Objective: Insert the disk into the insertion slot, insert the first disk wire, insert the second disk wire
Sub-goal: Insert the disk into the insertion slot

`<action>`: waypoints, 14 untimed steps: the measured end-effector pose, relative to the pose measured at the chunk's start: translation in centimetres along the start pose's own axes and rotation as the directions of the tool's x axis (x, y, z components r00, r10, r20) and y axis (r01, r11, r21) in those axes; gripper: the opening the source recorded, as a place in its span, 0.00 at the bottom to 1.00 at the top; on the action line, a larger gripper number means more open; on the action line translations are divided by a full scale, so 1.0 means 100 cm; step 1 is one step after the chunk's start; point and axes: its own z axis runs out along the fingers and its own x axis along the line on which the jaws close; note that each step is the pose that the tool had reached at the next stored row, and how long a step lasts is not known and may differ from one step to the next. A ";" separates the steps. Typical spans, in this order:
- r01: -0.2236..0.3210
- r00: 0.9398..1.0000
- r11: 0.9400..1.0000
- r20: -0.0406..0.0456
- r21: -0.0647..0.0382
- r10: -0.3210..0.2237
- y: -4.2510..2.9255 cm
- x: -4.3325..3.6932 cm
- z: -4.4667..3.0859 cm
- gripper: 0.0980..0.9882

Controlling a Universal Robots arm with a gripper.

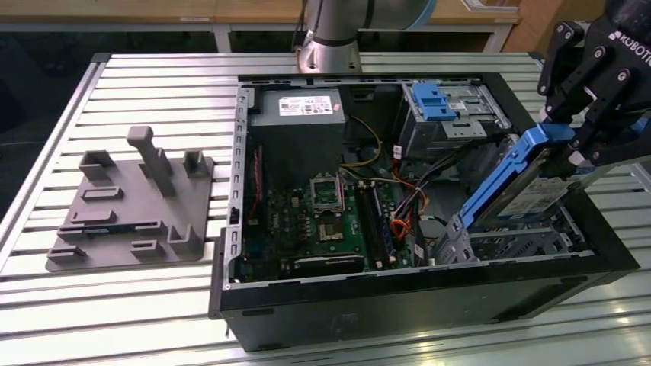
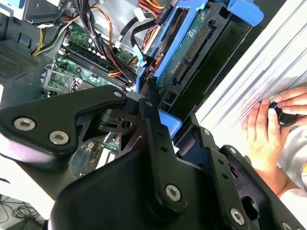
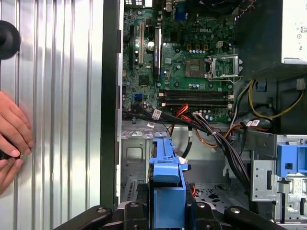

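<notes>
At the computer case's point(image 1: 407, 305) near corner, on the exterior view's right: the disk point(image 1: 536, 200), a silver drive in a blue caddy, is held steeply tilted with its upper end raised above the case rim. Its lower end reaches down to the insertion slot point(image 1: 529, 242), a perforated silver cage; contact between the two cannot be told, and the disk is not seated. The gripper point(image 1: 572, 137) is black, with its jaws closed narrowly on the caddy's upper end. Both wrist views show the disk point(image 2: 192, 43) point(image 3: 168, 189) clamped between the gripper's point(image 2: 160, 112) point(image 3: 168, 208) fingers. Just beside the slot run a bundle of orange and black wires point(image 1: 405, 207), then the green motherboard point(image 1: 336, 221). A taller cage with a blue latch point(image 1: 440, 103) and the power supply point(image 1: 300, 107) stand at the far wall. Outside the case, a grey fixture point(image 1: 133, 206) lies on the slatted table point(image 1: 152, 72). A person's hand point(image 2: 266, 132) rests on the slats by the case wall, fingers on a small black object point(image 2: 284, 117).
</notes>
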 end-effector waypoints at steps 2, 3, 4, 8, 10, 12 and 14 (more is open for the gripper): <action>0.000 1.000 1.000 0.000 -0.001 0.000 0.0000 0.0000 0.0005 0.30; 0.000 1.000 1.000 0.000 -0.001 0.000 0.0000 0.0000 0.0008 0.30; 0.001 1.000 1.000 0.000 -0.001 -0.001 0.0000 0.0000 0.0011 0.30; 0.001 1.000 1.000 0.000 -0.002 -0.001 -0.0003 0.0001 0.0023 0.30; 0.001 1.000 1.000 0.000 -0.002 -0.001 -0.0005 0.0001 0.0026 0.30; 0.001 1.000 1.000 0.000 -0.002 -0.001 -0.0005 0.0001 0.0027 0.30; 0.001 1.000 1.000 0.000 -0.002 -0.001 -0.0006 0.0001 0.0025 0.30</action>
